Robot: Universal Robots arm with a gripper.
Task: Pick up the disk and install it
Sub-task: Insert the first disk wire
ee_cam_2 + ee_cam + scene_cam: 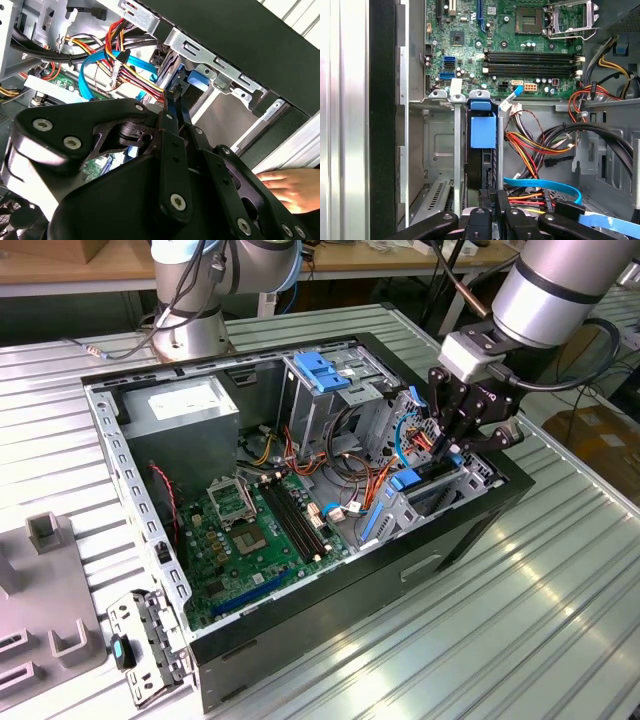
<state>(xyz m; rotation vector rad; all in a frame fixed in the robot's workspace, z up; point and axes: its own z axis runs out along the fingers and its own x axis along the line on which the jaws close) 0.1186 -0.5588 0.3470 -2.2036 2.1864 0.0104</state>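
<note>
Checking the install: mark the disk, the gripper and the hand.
disk (483,131): first wrist view, blue carrier face in the bay slot.
gripper (175,107): second wrist view, at its tip.
hand (292,186): second wrist view, back of the hand beside the case.

Your arm reaches in from the exterior view's right, its wrist bent so the black gripper points downward. In the second wrist view the jaws sit pressed close together. A person's hand rests nearby.
</note>
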